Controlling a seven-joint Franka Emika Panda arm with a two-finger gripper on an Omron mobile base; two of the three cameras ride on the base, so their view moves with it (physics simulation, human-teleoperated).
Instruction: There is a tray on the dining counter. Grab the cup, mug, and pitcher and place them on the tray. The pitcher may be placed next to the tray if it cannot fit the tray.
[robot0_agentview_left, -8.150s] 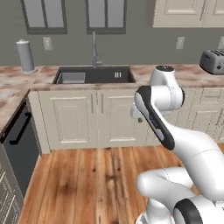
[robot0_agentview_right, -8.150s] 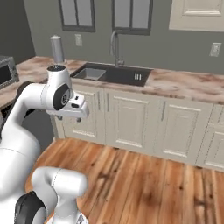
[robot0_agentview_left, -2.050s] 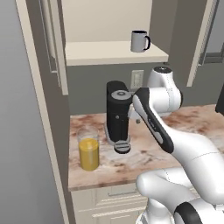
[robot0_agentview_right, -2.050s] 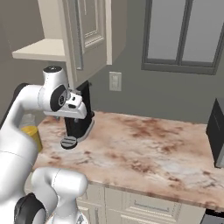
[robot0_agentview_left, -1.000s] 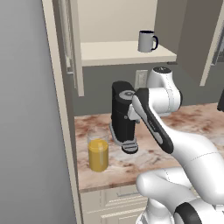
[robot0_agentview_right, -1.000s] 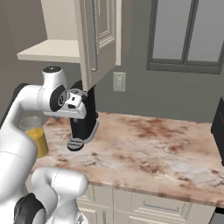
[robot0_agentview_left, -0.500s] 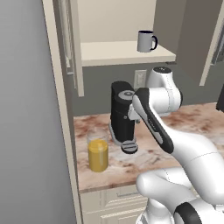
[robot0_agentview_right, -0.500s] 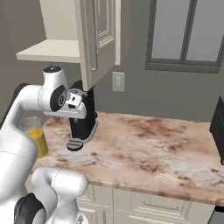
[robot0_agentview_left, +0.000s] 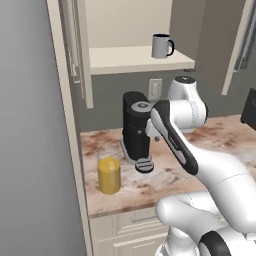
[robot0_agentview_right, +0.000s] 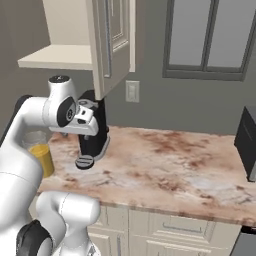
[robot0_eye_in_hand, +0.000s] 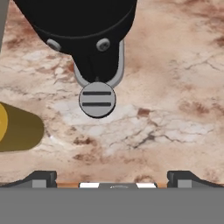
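The grey mug (robot0_agentview_left: 161, 46) with its dark handle stands on the open cabinet's shelf (robot0_agentview_left: 135, 59), above and behind my arm. The clear pitcher (robot0_agentview_left: 109, 170) of yellow-orange liquid stands on the counter to the left of the coffee machine; it is also seen at the left in the right base view (robot0_agentview_right: 41, 152) and the hand view (robot0_eye_in_hand: 17, 127). My gripper (robot0_eye_in_hand: 112, 180) hangs open and empty over the counter in front of the coffee machine, pointing down, with its fingertips (robot0_eye_in_hand: 43, 177) wide apart. The cup, the tray and the dining counter are out of view.
A black coffee machine (robot0_agentview_left: 136, 130) stands just behind my hand, its round drip plate (robot0_eye_in_hand: 97, 99) below. Open cabinet doors (robot0_agentview_right: 114, 40) hang overhead. A tall grey panel (robot0_agentview_left: 35, 150) closes the left side. A dark appliance (robot0_agentview_right: 247, 145) sits at the counter's right.
The base has driven from the sink counter to this cabinet corner and the view kept shifting slightly right. The gripper stays open.
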